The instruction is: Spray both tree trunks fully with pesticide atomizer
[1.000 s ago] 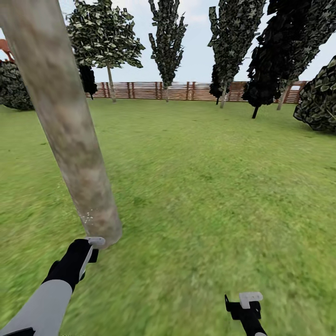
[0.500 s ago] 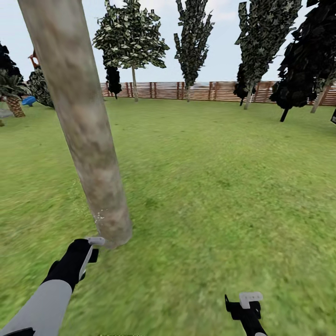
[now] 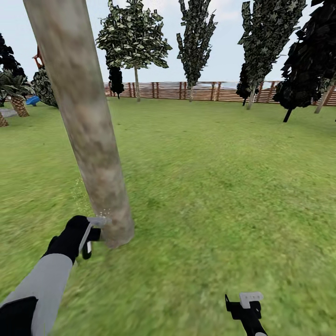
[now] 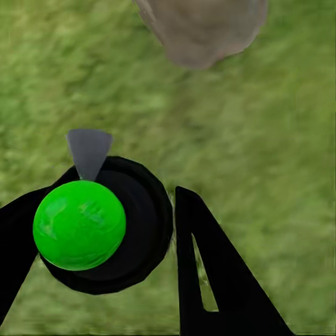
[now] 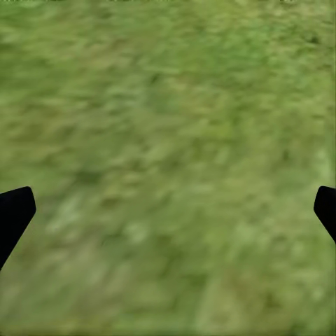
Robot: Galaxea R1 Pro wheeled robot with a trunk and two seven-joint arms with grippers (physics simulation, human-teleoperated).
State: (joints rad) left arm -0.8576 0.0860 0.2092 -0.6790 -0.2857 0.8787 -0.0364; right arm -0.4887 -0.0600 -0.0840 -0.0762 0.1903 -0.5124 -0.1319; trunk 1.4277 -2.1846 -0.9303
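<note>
A thick pale mottled tree trunk (image 3: 88, 126) rises from the lawn at the left, its base (image 4: 203, 28) also seen in the left wrist view. My left gripper (image 3: 92, 231) is beside the foot of the trunk, shut on the pesticide atomizer (image 4: 105, 224), a dark round bottle with a green top (image 4: 79, 224) and a grey nozzle aimed at the trunk. Fine white specks hang by the bark (image 3: 95, 212). My right gripper (image 3: 247, 303) hangs open over bare grass. The second thick-trunked tree is out of view.
A brown slatted fence (image 3: 210, 91) closes the far side. Thin-trunked dark-leaved trees (image 3: 135, 42) and black trees (image 3: 303, 60) stand before it. A palm (image 3: 16, 95) and a blue object (image 3: 32, 100) sit at far left. Open lawn (image 3: 224, 177) spreads to the right.
The camera has swung, so the trunk sits further right and more upright in the picture. My left gripper has risen closer to the trunk's base, and white specks still show there.
</note>
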